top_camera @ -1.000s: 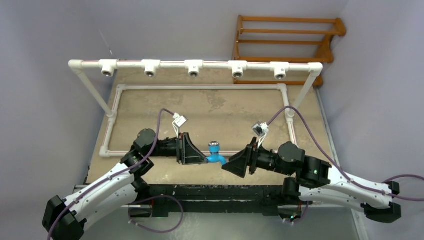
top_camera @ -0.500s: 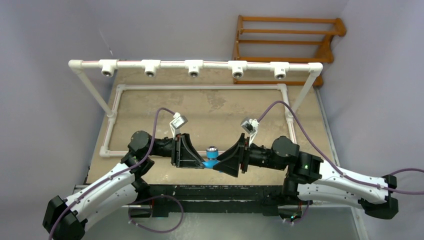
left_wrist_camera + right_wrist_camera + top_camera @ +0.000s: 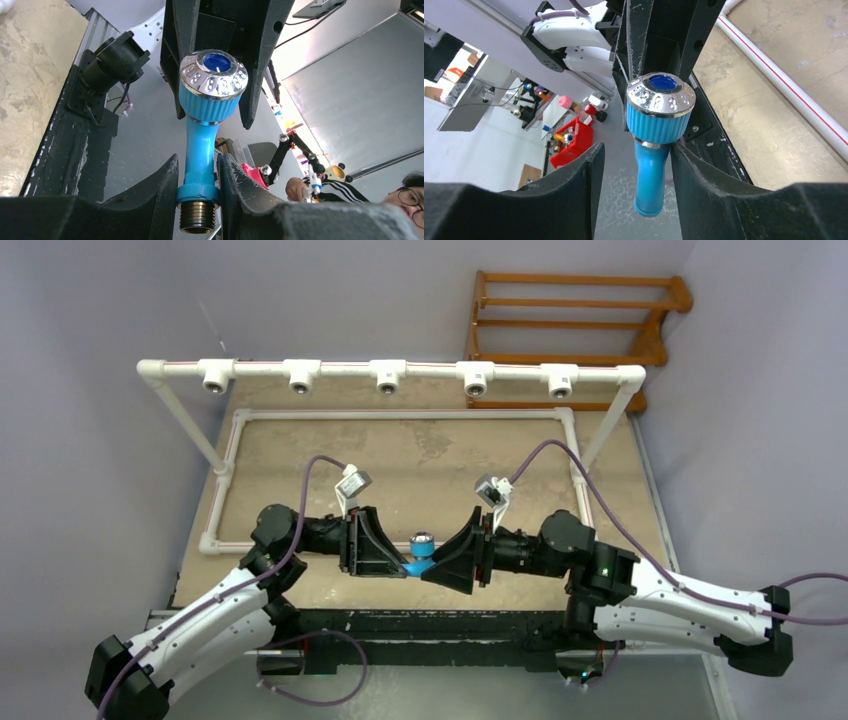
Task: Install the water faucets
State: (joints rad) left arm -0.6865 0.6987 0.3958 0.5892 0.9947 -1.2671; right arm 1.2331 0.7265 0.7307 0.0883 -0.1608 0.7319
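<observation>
my left pincer clamped on faucet, lower mid-frame; my right pincer apart round spout; skewed squeeze could twist it loose

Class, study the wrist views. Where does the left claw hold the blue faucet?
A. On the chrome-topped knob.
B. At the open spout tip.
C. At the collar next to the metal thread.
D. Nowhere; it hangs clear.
C: in the left wrist view the left claw is shut on the blue faucet at its collar, right beside the metal thread.
</observation>
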